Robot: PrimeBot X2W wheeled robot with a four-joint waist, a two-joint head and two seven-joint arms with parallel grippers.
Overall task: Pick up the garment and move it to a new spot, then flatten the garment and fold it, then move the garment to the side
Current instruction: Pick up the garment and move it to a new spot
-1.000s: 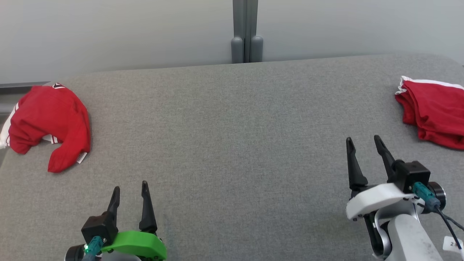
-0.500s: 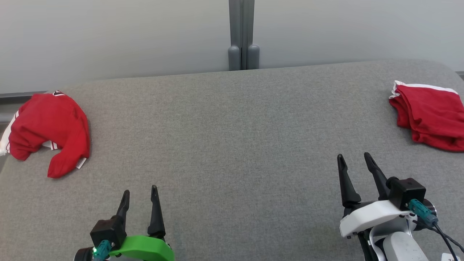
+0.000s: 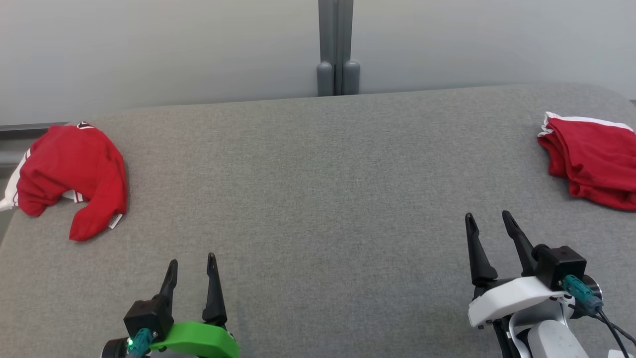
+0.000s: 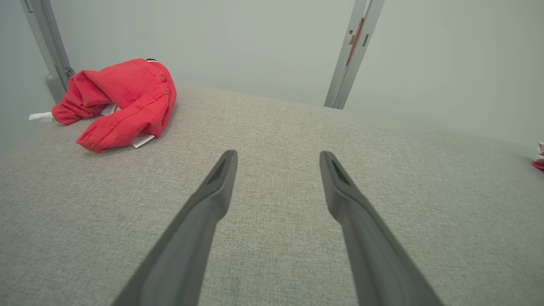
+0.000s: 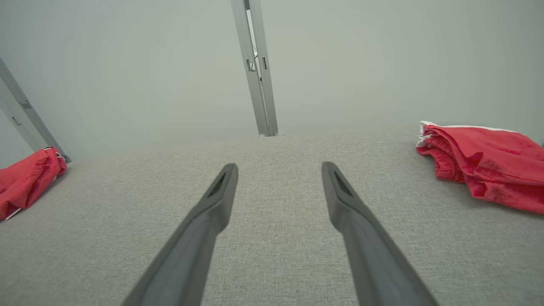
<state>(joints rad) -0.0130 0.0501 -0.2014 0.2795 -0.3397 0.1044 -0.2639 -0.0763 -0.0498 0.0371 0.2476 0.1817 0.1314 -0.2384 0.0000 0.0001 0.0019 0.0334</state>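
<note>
Head view puts the crumpled red cloth garment with white trim [image 3: 74,174] at the far left of the grey fabric-covered table [image 3: 318,199]. It lies bunched in a curved heap with a small white label at its lower edge, close to the table's left rim. A second red cloth garment with a white band [image 3: 591,159] lies folded in layers at the far right of the table, well apart from the first.

Between the two garments the table surface is bare grey fabric. The left end effector [image 3: 192,258], on a green mount, hangs over the near left part of the table with its two dark fingers spread wide and nothing between them. The right end effector [image 3: 487,214], on a white mount, hangs over the near right part, fingers likewise spread wide and holding nothing, near the folded garment but not touching it. Behind the table's far edge stand a pale grey wall and an upright grey metal post [image 3: 338,49].
</note>
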